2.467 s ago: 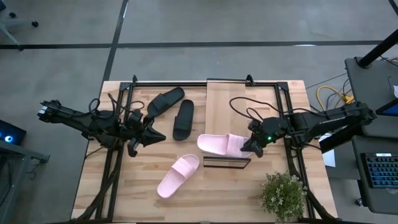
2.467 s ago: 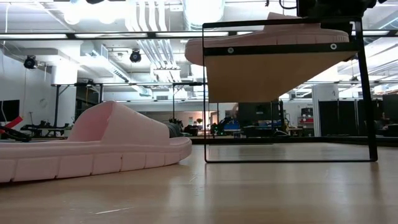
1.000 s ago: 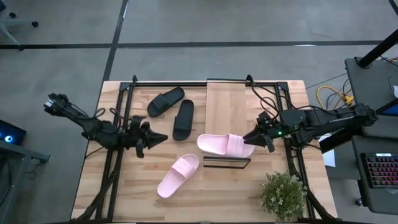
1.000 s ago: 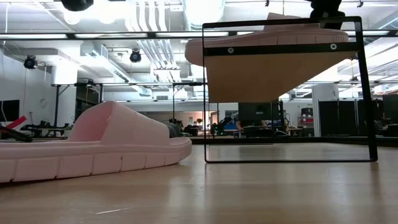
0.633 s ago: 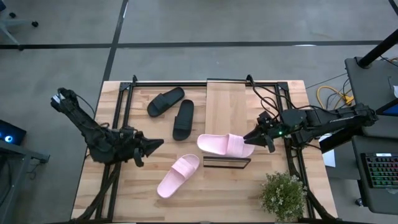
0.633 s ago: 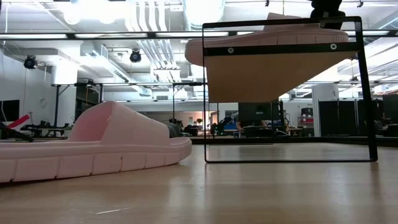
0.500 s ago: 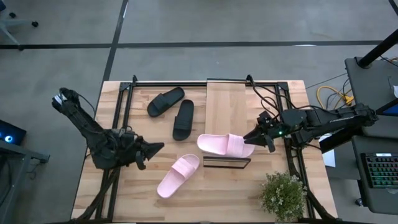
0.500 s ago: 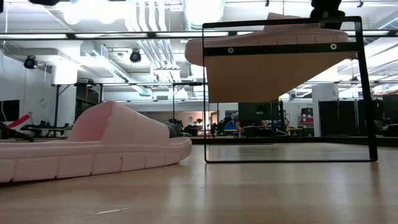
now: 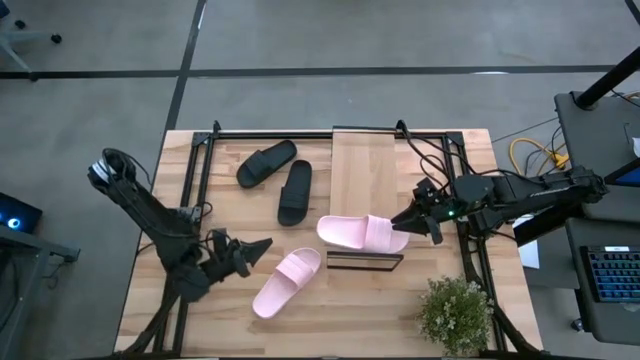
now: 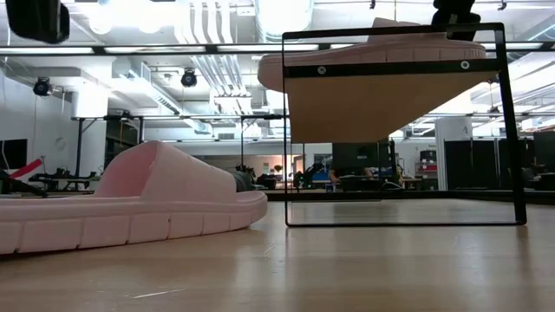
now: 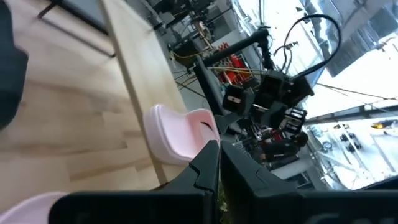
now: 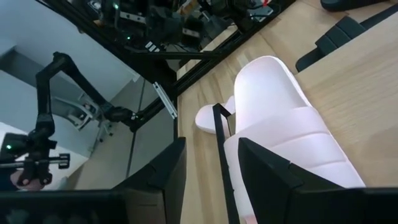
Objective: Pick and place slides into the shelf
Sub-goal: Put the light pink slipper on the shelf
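Pink slide [image 9: 360,233] — on shelf [image 9: 368,180]

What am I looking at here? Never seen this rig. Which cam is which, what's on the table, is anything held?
Two dark robot arms work at a wooden table. The high view looks straight down; the low view sits at tabletop height; each wrist view looks past that arm's own fingers.

On the table: two black slides, a pale pink slide, a small plant, and the shelf, a light plank on a thin black frame. A second pink slide lies on the shelf's near end.

The left tool hovers beside the pink slide on the table, fingers shut, holding nothing. The right tool sits open at the shelved slide's end, also holding nothing.
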Robot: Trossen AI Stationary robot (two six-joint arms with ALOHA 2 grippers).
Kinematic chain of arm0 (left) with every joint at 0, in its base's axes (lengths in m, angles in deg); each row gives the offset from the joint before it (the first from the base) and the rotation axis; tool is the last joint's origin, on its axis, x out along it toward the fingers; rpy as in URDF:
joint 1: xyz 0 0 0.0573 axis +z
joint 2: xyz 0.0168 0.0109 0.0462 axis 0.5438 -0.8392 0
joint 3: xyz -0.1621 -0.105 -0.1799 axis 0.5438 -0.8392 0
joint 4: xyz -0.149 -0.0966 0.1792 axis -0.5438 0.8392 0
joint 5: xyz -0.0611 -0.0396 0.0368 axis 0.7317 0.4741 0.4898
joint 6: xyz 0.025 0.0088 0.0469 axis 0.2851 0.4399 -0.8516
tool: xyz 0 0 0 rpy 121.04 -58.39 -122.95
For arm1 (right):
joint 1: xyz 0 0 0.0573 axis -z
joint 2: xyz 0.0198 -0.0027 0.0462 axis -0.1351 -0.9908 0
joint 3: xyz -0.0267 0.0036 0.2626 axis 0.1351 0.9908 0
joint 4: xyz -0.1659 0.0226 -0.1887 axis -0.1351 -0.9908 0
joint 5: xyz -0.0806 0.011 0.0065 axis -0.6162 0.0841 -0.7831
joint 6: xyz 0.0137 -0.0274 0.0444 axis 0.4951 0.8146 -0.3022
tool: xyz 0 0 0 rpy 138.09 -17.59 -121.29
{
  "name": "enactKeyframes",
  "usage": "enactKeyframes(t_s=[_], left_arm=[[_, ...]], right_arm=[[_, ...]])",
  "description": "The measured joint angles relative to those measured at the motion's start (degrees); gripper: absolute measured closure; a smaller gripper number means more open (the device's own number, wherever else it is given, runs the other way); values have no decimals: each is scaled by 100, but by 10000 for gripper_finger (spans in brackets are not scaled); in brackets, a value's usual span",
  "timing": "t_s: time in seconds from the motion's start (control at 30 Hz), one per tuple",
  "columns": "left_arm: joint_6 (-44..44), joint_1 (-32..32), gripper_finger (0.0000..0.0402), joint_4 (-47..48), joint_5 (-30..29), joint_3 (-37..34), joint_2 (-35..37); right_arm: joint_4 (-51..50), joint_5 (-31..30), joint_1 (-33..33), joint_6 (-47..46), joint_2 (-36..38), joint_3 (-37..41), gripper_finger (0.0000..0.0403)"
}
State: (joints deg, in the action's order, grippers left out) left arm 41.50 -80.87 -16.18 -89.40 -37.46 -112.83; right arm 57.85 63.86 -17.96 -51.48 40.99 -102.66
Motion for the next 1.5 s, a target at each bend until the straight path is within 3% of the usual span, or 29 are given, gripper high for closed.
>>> enactKeyframes(t_s=[0.33, 0.67, 0.97, 1.17, 1.5], left_arm=[[1627, -202, 402, -1, -31, -2, -803], [3435, -508, 402, -34, -693, -2, -1541], [3579, -533, 402, -318, -516, 61, -1990], [3606, -541, 402, -345, 173, 50, -2187], [4619, -545, 402, -296, 474, 70, -2532]], right_arm=[[106, -2, 0, 24, 2, 0, 266], [102, -2, 0, 44, 0, 0, 266], [116, -2, 0, 34, 0, 0, 266], [277, -4, 0, 26, 0, -2, 266], [370, -4, 0, 26, 0, -2, 266]])
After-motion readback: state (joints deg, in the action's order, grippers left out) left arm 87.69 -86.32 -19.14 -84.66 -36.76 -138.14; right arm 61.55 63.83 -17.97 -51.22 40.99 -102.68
